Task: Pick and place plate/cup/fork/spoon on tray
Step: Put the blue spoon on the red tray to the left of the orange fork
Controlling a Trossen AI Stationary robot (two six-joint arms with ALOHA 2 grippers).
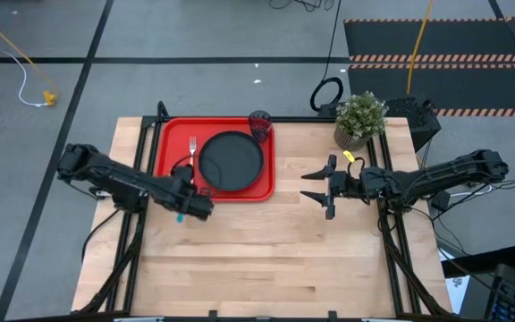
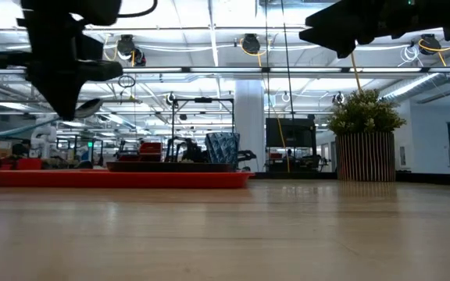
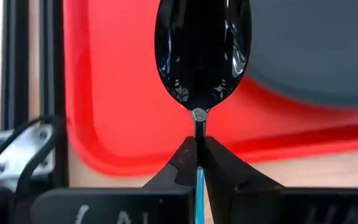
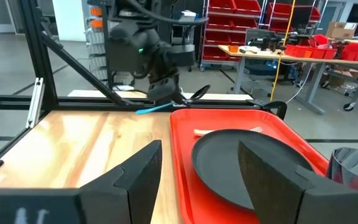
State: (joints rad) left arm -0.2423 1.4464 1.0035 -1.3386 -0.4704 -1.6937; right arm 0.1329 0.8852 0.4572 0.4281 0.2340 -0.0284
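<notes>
spoon: your left gripper pinches its blue handle, bowl hanging above the tray's front edge beside the plate. your right gripper waits half open, mid-table.

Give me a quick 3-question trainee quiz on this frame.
1. True or false: the fork already lies on the tray.
2. What does the left claw hold? A) the cup B) the spoon C) nothing
3. Fill in: the cup stands at the tray's ___ corner nearest the potted plant.

Key:
1. True; it lies beside the plate.
2. B; shut on the spoon near its neck, above the tray's edge.
3. Far. The right claw waits open.
</notes>
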